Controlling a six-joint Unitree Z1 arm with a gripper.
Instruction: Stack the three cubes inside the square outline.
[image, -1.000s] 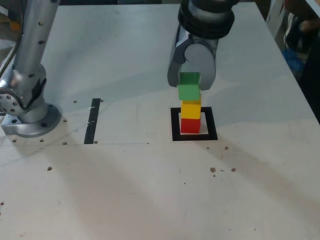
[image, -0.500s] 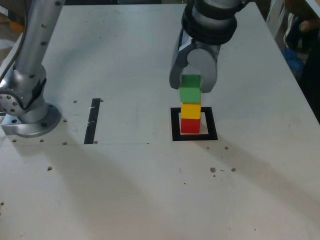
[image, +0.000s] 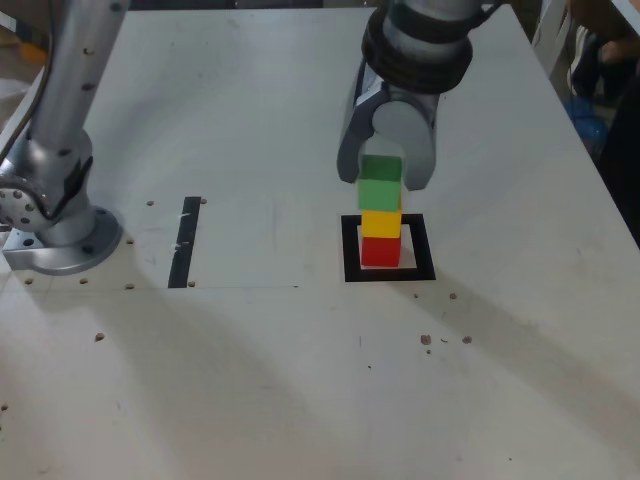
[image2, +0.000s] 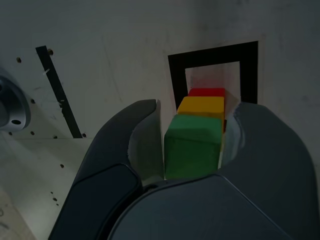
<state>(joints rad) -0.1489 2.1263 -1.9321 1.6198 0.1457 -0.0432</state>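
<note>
The stack looks all but finished: the red cube sits inside the square outline on the tabletop, the yellow cube rests on it, and the green cube is on top. The tool straddles the green cube with its jaws parted, gaps visible either side in the wrist view. Only withdrawing without nudging the stack seems left.

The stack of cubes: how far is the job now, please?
Done: the red cube sits inside the square outline, the yellow cube on it, the green cube on top. In hand: the gripper straddles the green cube; the wrist view shows gaps at both fingers, so it looks released. Left: withdrawing without knocking the stack.
</note>
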